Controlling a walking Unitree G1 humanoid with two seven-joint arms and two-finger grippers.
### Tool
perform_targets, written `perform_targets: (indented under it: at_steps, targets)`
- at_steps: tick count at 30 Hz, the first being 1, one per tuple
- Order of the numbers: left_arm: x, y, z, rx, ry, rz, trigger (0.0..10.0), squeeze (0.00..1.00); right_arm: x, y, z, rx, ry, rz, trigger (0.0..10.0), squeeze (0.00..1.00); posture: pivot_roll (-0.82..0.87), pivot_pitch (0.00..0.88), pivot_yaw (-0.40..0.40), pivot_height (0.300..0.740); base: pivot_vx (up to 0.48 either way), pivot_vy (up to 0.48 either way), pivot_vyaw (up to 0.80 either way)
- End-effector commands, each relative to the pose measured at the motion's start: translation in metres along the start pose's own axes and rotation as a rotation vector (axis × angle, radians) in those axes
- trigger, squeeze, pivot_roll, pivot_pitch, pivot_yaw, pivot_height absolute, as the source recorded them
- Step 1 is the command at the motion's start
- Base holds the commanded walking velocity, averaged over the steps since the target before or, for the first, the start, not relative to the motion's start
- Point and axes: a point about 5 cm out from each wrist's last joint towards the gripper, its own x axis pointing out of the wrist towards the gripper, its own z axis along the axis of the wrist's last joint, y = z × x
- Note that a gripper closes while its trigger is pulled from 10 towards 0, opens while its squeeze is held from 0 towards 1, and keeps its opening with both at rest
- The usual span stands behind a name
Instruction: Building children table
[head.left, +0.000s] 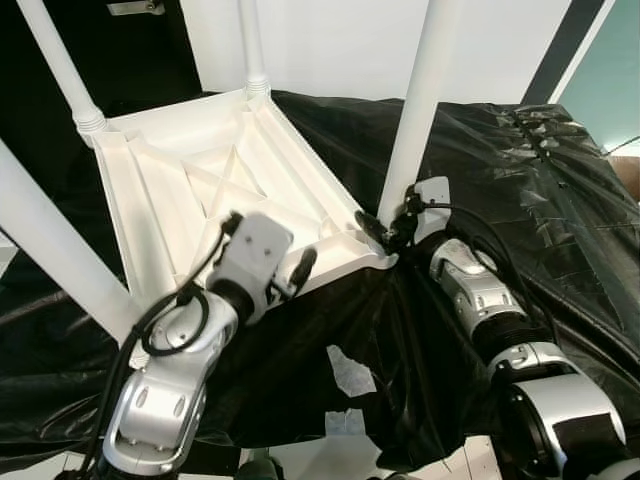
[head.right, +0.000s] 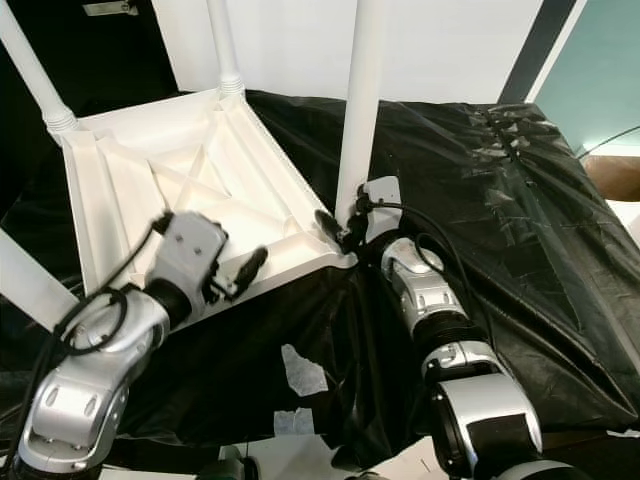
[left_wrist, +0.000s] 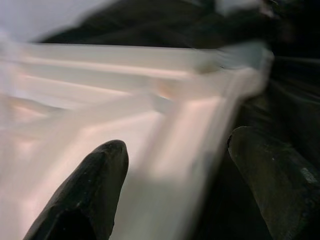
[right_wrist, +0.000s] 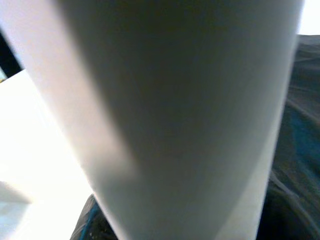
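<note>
Two silver jointed arms with black bands, left gripper (head.left: 297, 272) with long rounded black fingers (left_wrist: 85, 195), grey camera box behind them, black cables looping beside each wrist, right gripper (head.left: 383, 232) likewise black

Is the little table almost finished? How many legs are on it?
Almost. The white tabletop lies upside down on black sheeting with four legs standing in its corners. The right end effector is at the base of the near leg; the left end effector, open, straddles the rim. Flipping upright remains.

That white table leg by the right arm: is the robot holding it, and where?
Yes, the right pincer grips the table leg at its base, by the upturned tabletop's corner.
</note>
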Motion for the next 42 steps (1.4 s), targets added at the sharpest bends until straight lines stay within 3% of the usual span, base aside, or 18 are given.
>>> perform_targets:
  at_steps: [1, 2, 3, 4, 10, 11, 14, 17, 22, 23, 25, 26, 30, 31, 32, 37, 38, 42]
  targets:
    - [0.002, -0.009, -0.001, 0.012, -0.018, -0.068, 10.0, 0.00, -0.004, 0.002, -0.009, -0.025, 0.041, 0.069, 10.0, 0.00, 0.14, 0.052, -0.051, 0.740, 0.000, 0.000, 0.00]
    - [0.002, -0.009, -0.001, 0.012, -0.018, -0.068, 10.0, 0.00, -0.004, 0.002, -0.009, -0.025, 0.041, 0.069, 10.0, 0.00, 0.14, 0.052, -0.051, 0.740, 0.000, 0.000, 0.00]
    - [0.002, -0.014, -0.004, 0.011, -0.014, -0.107, 10.0, 0.00, -0.005, 0.002, -0.010, -0.018, 0.050, 0.097, 3.1, 0.00, 0.14, 0.047, -0.052, 0.740, 0.000, 0.000, 0.00]
    - [0.003, -0.019, -0.007, 0.004, -0.006, -0.142, 10.0, 0.00, -0.006, 0.001, -0.011, -0.017, 0.058, 0.115, 0.0, 0.00, 0.14, 0.041, -0.056, 0.740, 0.000, 0.000, 0.00]
    - [0.004, -0.019, -0.011, 0.004, -0.012, -0.134, 10.0, 0.00, -0.004, 0.001, -0.015, -0.009, 0.094, 0.077, 0.0, 0.00, 0.15, 0.033, -0.075, 0.740, 0.000, 0.000, 0.00]
    - [0.005, -0.014, -0.012, 0.007, -0.015, -0.093, 10.0, 0.00, 0.001, 0.006, -0.018, 0.006, 0.122, -0.038, 0.0, 0.00, 0.16, 0.030, -0.087, 0.740, 0.000, 0.000, 0.00]
    - [0.005, -0.012, -0.012, 0.003, -0.016, -0.073, 10.0, 0.00, 0.004, 0.009, -0.021, 0.041, 0.139, -0.125, 0.0, 0.00, 0.16, 0.028, -0.090, 0.740, 0.000, 0.000, 0.00]
    - [0.005, -0.009, -0.012, -0.008, -0.024, -0.045, 10.0, 0.00, 0.009, 0.023, -0.022, 0.017, 0.137, -0.192, 0.0, 0.00, 0.16, 0.027, -0.093, 0.740, 0.000, 0.000, 0.00]
    - [0.007, -0.005, -0.013, -0.018, -0.026, -0.001, 10.0, 0.00, 0.016, 0.047, -0.021, 0.078, 0.128, -0.287, 0.0, 0.00, 0.16, 0.024, -0.097, 0.740, 0.000, 0.000, 0.00]
    - [0.007, -0.004, -0.015, -0.059, -0.021, -0.013, 10.0, 0.00, 0.020, 0.057, -0.020, 0.110, 0.121, -0.283, 0.0, 0.00, 0.16, 0.022, -0.096, 0.740, 0.000, 0.000, 0.00]
    - [0.007, -0.004, -0.015, -0.059, -0.021, -0.013, 10.0, 0.00, 0.020, 0.057, -0.020, 0.110, 0.121, -0.283, 0.0, 0.00, 0.16, 0.022, -0.096, 0.740, 0.000, 0.000, 0.00]
    - [0.006, -0.003, -0.017, -0.089, -0.011, -0.031, 10.0, 0.00, 0.022, 0.066, -0.019, 0.127, 0.102, -0.263, 0.0, 0.00, 0.16, 0.024, -0.094, 0.740, 0.000, 0.000, 0.00]
    - [0.006, 0.000, -0.019, -0.083, -0.004, -0.019, 10.0, 0.00, 0.022, 0.067, -0.017, 0.134, 0.095, -0.264, 0.0, 0.00, 0.15, 0.025, -0.095, 0.740, 0.000, 0.000, 0.00]
    - [0.006, 0.005, -0.021, -0.074, 0.008, 0.006, 10.0, 0.00, 0.021, 0.066, -0.016, 0.135, 0.085, -0.266, 4.0, 0.00, 0.15, 0.031, -0.095, 0.740, 0.000, 0.000, 0.00]
    - [0.007, 0.009, -0.022, -0.069, -0.006, 0.042, 10.0, 0.00, 0.020, 0.065, -0.014, 0.147, 0.073, -0.278, 10.0, 0.00, 0.15, 0.043, -0.087, 0.740, 0.000, 0.000, 0.00]
    - [0.010, 0.011, -0.024, -0.125, -0.055, 0.083, 10.0, 0.00, 0.016, 0.061, -0.008, 0.151, 0.047, -0.314, 10.0, 0.00, 0.14, 0.055, -0.080, 0.740, 0.000, 0.000, 0.00]
    - [0.014, 0.010, -0.023, -0.152, -0.074, 0.080, 10.0, 0.00, 0.013, 0.059, -0.006, 0.149, 0.034, -0.312, 10.0, 1.00, 0.11, 0.069, -0.073, 0.740, 0.000, 0.000, 0.00]
    - [0.019, 0.012, -0.020, -0.169, -0.111, 0.103, 10.0, 0.00, 0.007, 0.052, -0.001, 0.143, -0.001, -0.293, 10.0, 1.00, 0.09, 0.076, -0.070, 0.740, 0.000, 0.000, 0.00]
